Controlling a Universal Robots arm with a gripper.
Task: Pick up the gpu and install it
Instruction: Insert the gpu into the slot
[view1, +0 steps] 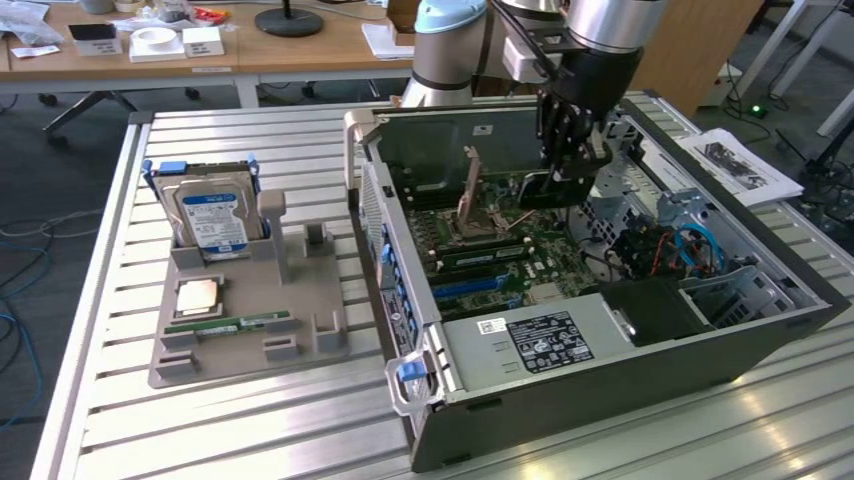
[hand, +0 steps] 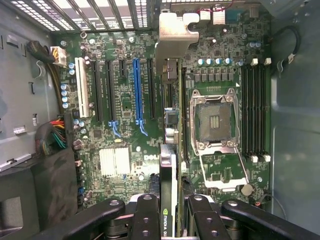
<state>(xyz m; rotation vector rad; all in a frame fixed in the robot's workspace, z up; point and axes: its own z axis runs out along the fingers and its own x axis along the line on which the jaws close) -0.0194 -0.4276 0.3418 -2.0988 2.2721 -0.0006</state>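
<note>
My gripper (view1: 567, 165) reaches down into the open computer case (view1: 441, 390), shut on the gpu (view1: 545, 187), a dark slim card that hangs just over the motherboard (view1: 534, 255). In the wrist view the gpu (hand: 168, 165) runs edge-on away from my gripper (hand: 171, 222). The fingers (hand: 145, 215) press both of its faces, and its silver end bracket (hand: 176, 32) points toward the case's rear wall. The card sits over the slots (hand: 150, 85) between the blue slot (hand: 136, 90) and the open CPU socket (hand: 215, 120). I cannot tell whether its edge touches a slot.
On the slatted table (view1: 200, 420), at the exterior view's left, a grey fixture (view1: 307, 300) holds an upright hard drive (view1: 214, 215), a CPU (view1: 198, 296) and a memory stick (view1: 240, 323). The power supply (view1: 534, 340), cables (view1: 667, 250) and case walls hem in the board.
</note>
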